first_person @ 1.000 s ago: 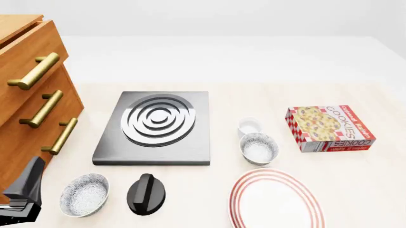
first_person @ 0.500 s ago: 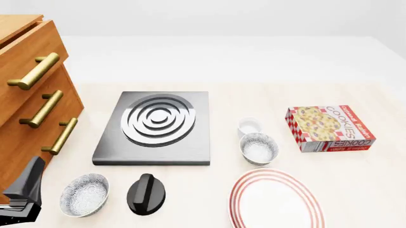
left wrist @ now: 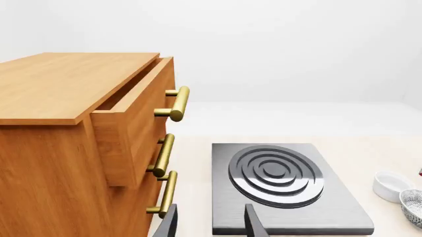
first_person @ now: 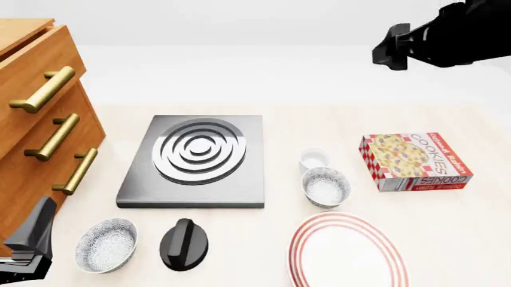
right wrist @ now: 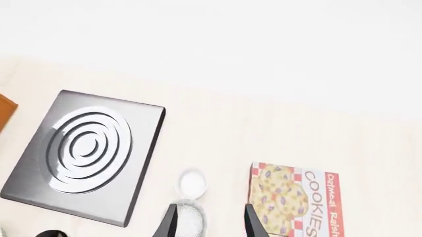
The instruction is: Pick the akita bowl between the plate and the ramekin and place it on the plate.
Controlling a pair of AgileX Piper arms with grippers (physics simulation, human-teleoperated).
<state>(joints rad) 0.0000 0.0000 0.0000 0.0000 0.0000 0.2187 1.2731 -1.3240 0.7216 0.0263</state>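
The akita bowl (first_person: 326,186), speckled inside, stands between the small white ramekin (first_person: 314,159) and the red-ringed plate (first_person: 347,251). High at the front view's top right, my right gripper (first_person: 391,48) hangs well above the table. In its wrist view the right gripper (right wrist: 209,226) is open and empty, with the akita bowl (right wrist: 189,218) and the ramekin (right wrist: 192,183) far below. My left gripper (left wrist: 211,227) is open and empty at the near left corner (first_person: 32,245). The left wrist view catches the ramekin (left wrist: 392,186) and an edge of the akita bowl (left wrist: 414,207).
A second speckled bowl (first_person: 106,244) and a black knob (first_person: 184,243) sit at the near left. A grey burner plate (first_person: 195,158) lies mid-table. A cookie box (first_person: 415,161) lies right of the ramekin. A wooden drawer cabinet (first_person: 40,119) fills the left side.
The right arm has come into the front view at the top right, where it did not show before. The left gripper and the table objects have not moved.
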